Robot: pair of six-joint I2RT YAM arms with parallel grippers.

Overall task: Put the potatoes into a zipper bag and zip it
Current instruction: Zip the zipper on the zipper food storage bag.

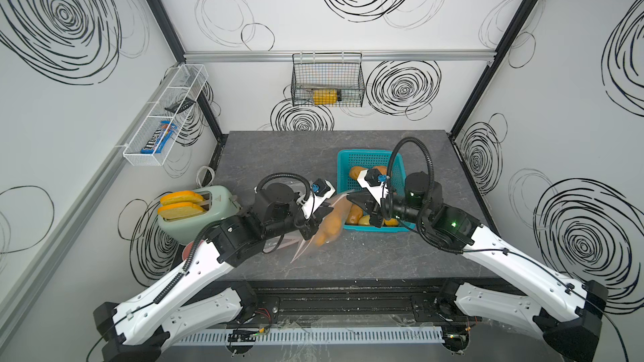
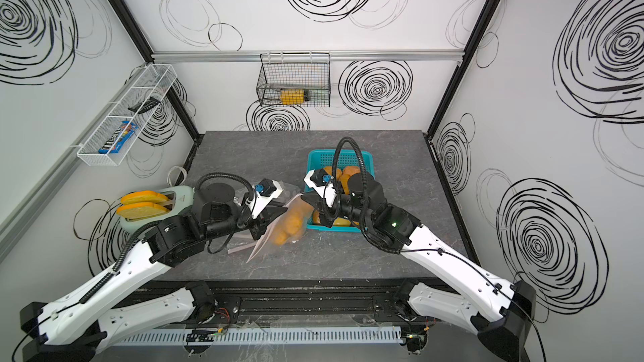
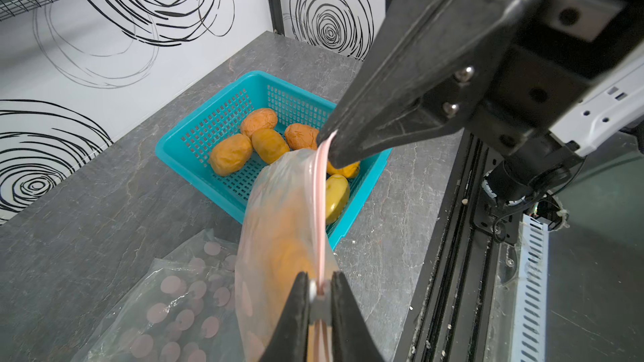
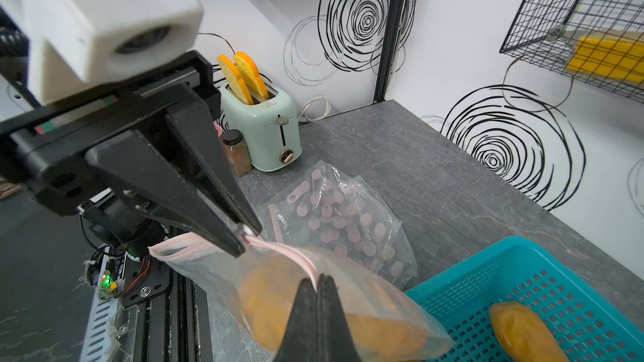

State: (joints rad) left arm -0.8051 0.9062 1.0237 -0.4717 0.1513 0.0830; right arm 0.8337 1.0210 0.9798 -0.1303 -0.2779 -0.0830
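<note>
Bulging with oval potatoes (image 3: 291, 243), the filmy zipper bag (image 3: 278, 175) hangs.

Potatoes (image 3: 285, 248) in the zipper bag (image 3: 268, 186): an orange blur behind the plastic; their number cannot be told.
Zip strip (image 3: 322, 203): sealed or not between the two grips, cannot be told.
Basket (image 1: 362, 158): in both top views the right arm (image 1: 418, 200) covers much of it and its potatoes; cut off at the right wrist view's edge.
Spotted bag (image 3: 167, 308): cut off in the left wrist view; mostly under the left arm (image 1: 244, 231) in both top views.
Jar (image 4: 237, 151) near the counter's (image 4: 418, 175) left edge: label unreadable.
Yellow item (image 1: 326, 96) in the wire basket (image 1: 327, 74): too small to identify.
Left gripper (image 3: 320, 287), right gripper (image 4: 317, 283): fingers run off their own wrist views' edges.
</note>
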